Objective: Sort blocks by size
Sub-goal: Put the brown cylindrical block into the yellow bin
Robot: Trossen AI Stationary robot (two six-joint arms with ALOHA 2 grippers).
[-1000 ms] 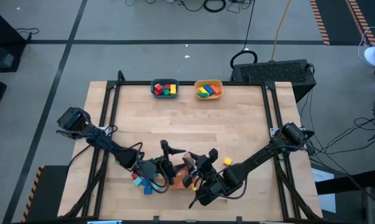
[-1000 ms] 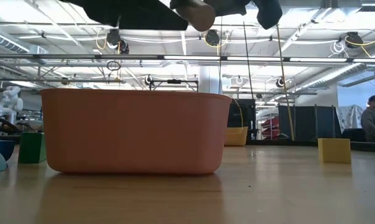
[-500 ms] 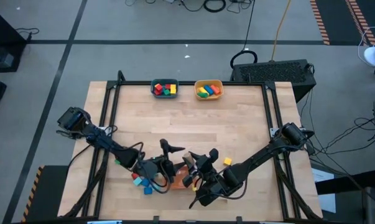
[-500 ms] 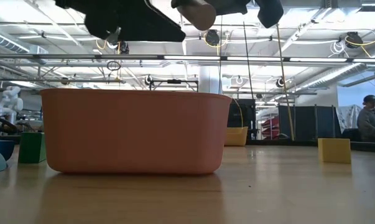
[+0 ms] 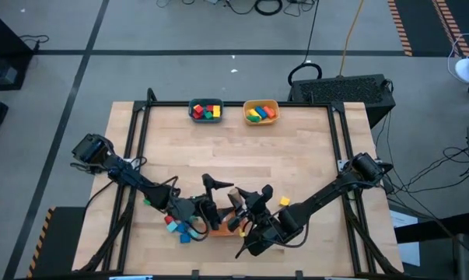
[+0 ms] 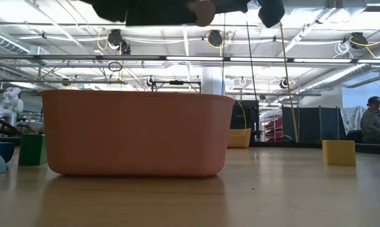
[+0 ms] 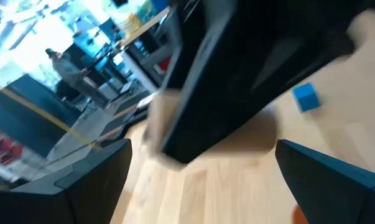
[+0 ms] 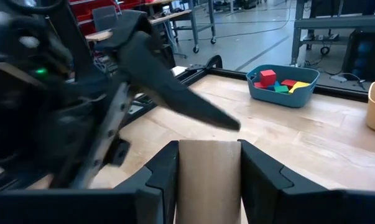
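My right gripper [image 8: 209, 186] is shut on a plain wood block [image 8: 209, 177] above the orange bowl [image 6: 136, 132] near the table's front edge. The block also shows at the top of the low view [image 6: 201, 11]. My left gripper [image 5: 212, 193] is open and empty right beside it, over the same bowl; its dark finger [image 8: 175, 93] shows in the right wrist view. Loose blocks rest on the table: a yellow one [image 5: 285, 202], a green one [image 5: 147, 202], and red and blue ones [image 5: 178, 229]. A blue block [image 7: 306, 98] shows in the left wrist view. My right gripper pinches the wood block by two opposite sides [image 8: 182, 180] between its two fingers. The fingers come from the table's near right, about level. The block is lifted clear, above the orange bowl.
A teal bowl [image 5: 205, 111] and a yellow bowl [image 5: 260, 111], each with several blocks, stand at the table's far edge. The middle of the table is bare wood. A black frame runs along the table's sides. A person [image 6: 374, 120] stands beyond the table.
My left gripper has opened wider above the orange bowl. My right gripper has kept still with the wood block.
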